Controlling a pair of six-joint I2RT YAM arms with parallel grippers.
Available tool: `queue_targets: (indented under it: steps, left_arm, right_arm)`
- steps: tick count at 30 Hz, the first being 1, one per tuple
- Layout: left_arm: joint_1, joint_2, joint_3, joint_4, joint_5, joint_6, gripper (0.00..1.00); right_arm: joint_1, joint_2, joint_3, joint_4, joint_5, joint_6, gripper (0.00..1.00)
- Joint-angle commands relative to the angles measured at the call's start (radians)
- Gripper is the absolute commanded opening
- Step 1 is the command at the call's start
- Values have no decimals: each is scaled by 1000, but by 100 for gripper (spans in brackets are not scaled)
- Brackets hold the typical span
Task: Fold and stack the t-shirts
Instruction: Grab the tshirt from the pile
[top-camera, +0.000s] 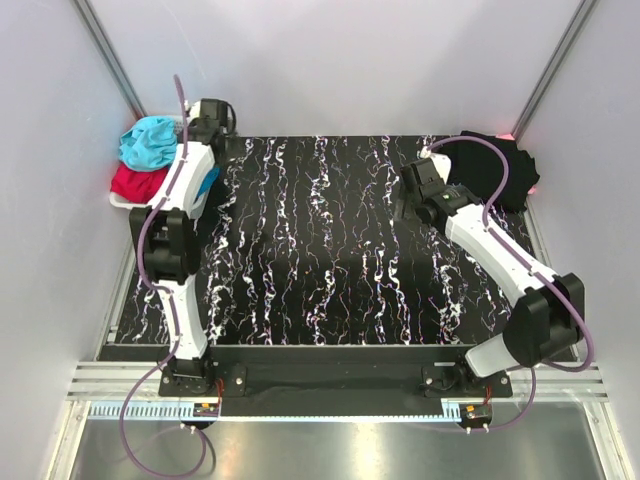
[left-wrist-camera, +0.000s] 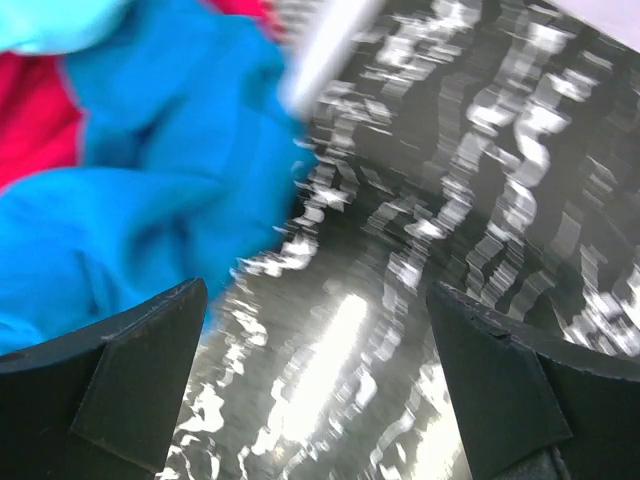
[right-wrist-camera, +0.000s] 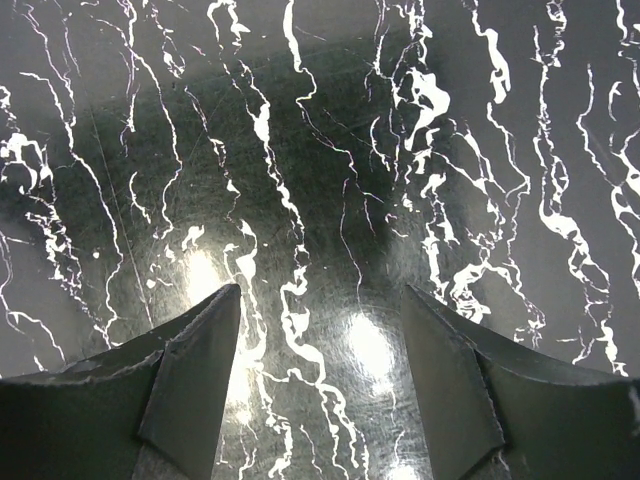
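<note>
Marbled black table (top-camera: 330, 250) fills the gap of my wide-open left pincer (left-wrist-camera: 315, 290), so I should swing left and nip one loose edge of the blue t-shirt (left-wrist-camera: 150, 200) (heaped far-left beside red cloth (left-wrist-camera: 35, 120), blurred, perhaps bunched), my right pincer (right-wrist-camera: 320, 290) empty and part open.

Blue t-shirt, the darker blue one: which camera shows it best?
The left wrist view. The blue t-shirt fills its left side, close up though blurry, beside red cloth. The top view shows only a sliver of it peeking past the left arm. The right wrist view shows just the marbled table, no shirt.
</note>
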Motion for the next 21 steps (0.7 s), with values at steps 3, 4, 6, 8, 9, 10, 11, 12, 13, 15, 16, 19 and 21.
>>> queue_targets:
  steps: [3,4,6,8,9,10,11,12,13,15,16,19,21]
  left_arm:
    - [72,49,97,-46,-141,-85,98]
    - [74,48,97,-47,-180,-82,98]
    - [74,49,97,-46,-214,-76,97]
    - [74,54,100,-46,-244,-59,97]
    - [74,59,98,-46,-249,-53,97]
    - [74,63,97,-47,-264,-47,97]
    - [74,63,89,-50,-270,-45,94]
    - [72,62,76,-52,-283,-48,92]
    - [72,60,69,-53,-304,-54,87]
    - [72,62,51,-64,-335,-62,63]
    - [72,60,49,-72,-371,-76,57]
    - [74,42,23,-90,-401,-97,55]
    - [72,20,10,-88,-392,-96,59]
  right_arm:
    - [13,56,54,55,2,6,72]
    - [13,73,56,56,1,8,72]
    - [14,88,60,62,-4,9,72]
    - [16,110,62,67,-8,12,72]
    - [19,118,65,70,-13,14,72]
    - [17,128,66,68,-15,17,72]
    - [24,133,69,70,-13,20,71]
    - [24,136,71,70,-16,21,71]
    - [28,138,71,70,-12,24,71]
    - [31,133,68,70,-11,28,71]
    - [30,127,66,70,-8,26,71]
    - [31,113,59,70,-5,26,71]
    - [33,110,51,68,-5,28,71]
